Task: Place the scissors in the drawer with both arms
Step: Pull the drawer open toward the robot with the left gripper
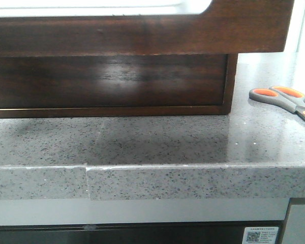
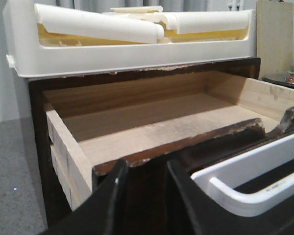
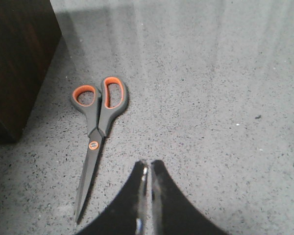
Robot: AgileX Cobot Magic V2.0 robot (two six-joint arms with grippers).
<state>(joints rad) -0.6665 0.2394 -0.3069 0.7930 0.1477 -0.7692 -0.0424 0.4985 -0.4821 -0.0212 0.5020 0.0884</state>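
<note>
The drawer stands pulled out: its dark glossy front with the wide cutout fills the top of the front view, and the left wrist view shows its bare light-wood inside behind the chipped top edge. My left gripper is open, fingertips right at that edge, with dark wood between them. The scissors, grey with orange-lined loops, lie flat on the counter to the right of the cabinet. In the right wrist view the scissors lie beside my right gripper, which is shut, empty and above the counter.
The dark wood cabinet body stands on the speckled grey counter, whose front edge is near. A white tray with foam pieces sits on top of the cabinet. A white rimmed part is beside the left gripper.
</note>
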